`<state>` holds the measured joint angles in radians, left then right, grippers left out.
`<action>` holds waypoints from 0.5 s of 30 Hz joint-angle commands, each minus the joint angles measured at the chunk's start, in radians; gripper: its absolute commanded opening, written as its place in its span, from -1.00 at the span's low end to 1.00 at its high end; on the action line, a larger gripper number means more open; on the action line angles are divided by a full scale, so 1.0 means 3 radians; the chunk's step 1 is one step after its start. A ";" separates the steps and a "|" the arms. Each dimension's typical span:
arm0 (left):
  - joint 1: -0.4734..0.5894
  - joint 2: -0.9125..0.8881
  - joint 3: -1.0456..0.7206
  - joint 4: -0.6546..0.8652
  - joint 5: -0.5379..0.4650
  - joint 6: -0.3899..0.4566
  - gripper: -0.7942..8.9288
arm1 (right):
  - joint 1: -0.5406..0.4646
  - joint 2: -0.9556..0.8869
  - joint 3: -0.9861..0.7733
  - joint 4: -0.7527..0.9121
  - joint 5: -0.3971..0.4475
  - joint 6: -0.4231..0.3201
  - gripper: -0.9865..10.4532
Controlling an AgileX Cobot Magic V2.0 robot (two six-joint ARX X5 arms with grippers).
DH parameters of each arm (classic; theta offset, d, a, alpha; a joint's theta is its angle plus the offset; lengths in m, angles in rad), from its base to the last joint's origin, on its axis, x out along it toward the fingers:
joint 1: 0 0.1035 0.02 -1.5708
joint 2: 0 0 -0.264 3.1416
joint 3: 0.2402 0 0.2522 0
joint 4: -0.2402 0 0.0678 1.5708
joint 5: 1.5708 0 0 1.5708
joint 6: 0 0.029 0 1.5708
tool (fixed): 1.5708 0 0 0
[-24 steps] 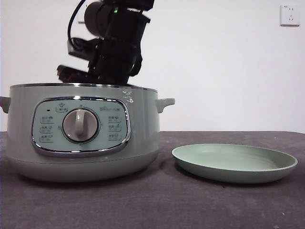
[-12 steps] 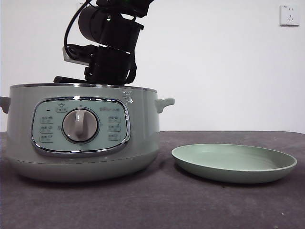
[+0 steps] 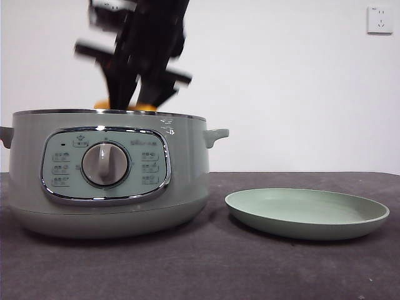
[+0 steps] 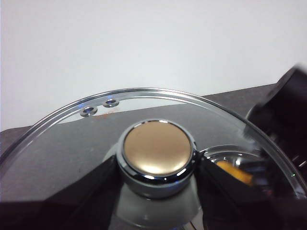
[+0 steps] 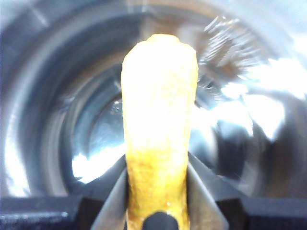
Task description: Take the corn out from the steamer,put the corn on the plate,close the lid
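The pale green steamer (image 3: 106, 175) stands open at the left of the front view. My right gripper (image 3: 134, 94) is just above its rim, shut on the yellow corn (image 3: 147, 107), whose ends show over the rim. In the right wrist view the corn (image 5: 158, 120) stands between my right gripper's (image 5: 157, 182) jaws over the steamer's shiny inside (image 5: 57, 120). My left gripper (image 4: 157, 172) is shut on the knob (image 4: 157, 151) of the glass lid (image 4: 72, 143) and holds it off the steamer. The green plate (image 3: 306, 212) lies empty to the right of the steamer.
A dark table (image 3: 206, 269) carries the steamer and the plate. A white wall with a socket (image 3: 380, 20) is behind. Through the lid, the left wrist view shows the corn (image 4: 235, 171) and the right arm (image 4: 283, 124).
My right gripper has risen out of the steamer, and the corn now shows above the rim. The steamer and the plate have not moved.
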<state>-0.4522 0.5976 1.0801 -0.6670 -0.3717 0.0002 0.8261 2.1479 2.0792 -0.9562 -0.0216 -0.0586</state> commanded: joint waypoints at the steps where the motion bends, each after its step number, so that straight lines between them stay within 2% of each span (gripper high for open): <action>1: 0.0000 -0.0004 0.0024 0.0203 0.0000 0.0029 -0.85 | -0.0076 -0.0187 0.0025 -0.0117 0.0020 -0.0011 -0.86; 11: -0.0001 0.0252 0.0024 0.0303 0.0060 0.0028 -0.85 | -0.0547 -0.0832 0.0025 -0.0782 0.0019 -0.0043 -0.86; 15: -0.0001 0.0326 0.0024 0.0355 0.0231 0.0027 -0.85 | -0.0823 -0.0992 0.0025 -0.1020 0.0020 -0.0006 -0.86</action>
<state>-0.4522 0.7078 1.0801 -0.6209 -0.3096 0.0002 0.5877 1.8450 2.0857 -1.2533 -0.0177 -0.0647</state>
